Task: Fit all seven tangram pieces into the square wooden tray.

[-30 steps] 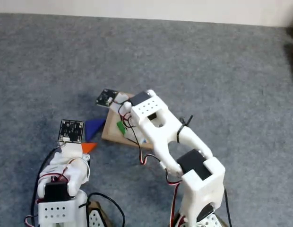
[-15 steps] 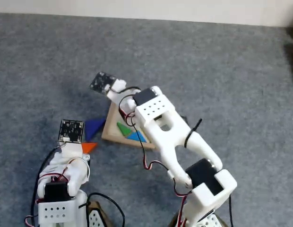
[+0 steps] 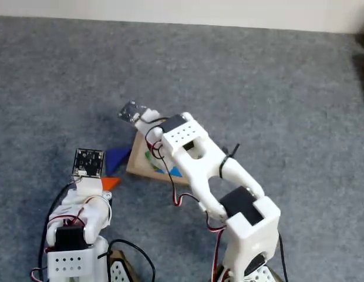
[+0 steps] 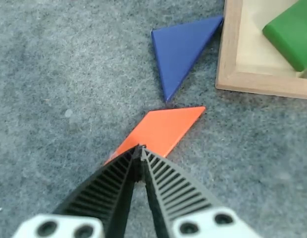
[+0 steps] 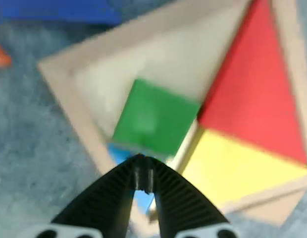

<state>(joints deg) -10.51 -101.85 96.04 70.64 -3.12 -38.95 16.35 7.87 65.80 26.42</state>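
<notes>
judging orange piece [image 4: 166, 128] thin, stiff, light, so pinch across opposite edges; left gripper [image 4: 139, 151] and right gripper [image 5: 142, 171] both pressed together.

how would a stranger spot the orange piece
Find the square wooden tray; two flat pieces lie on the grey carpet just outside it. The orange parallelogram is the four-sided one at the tips of the left claw, farther out than the dark blue triangle.
</notes>
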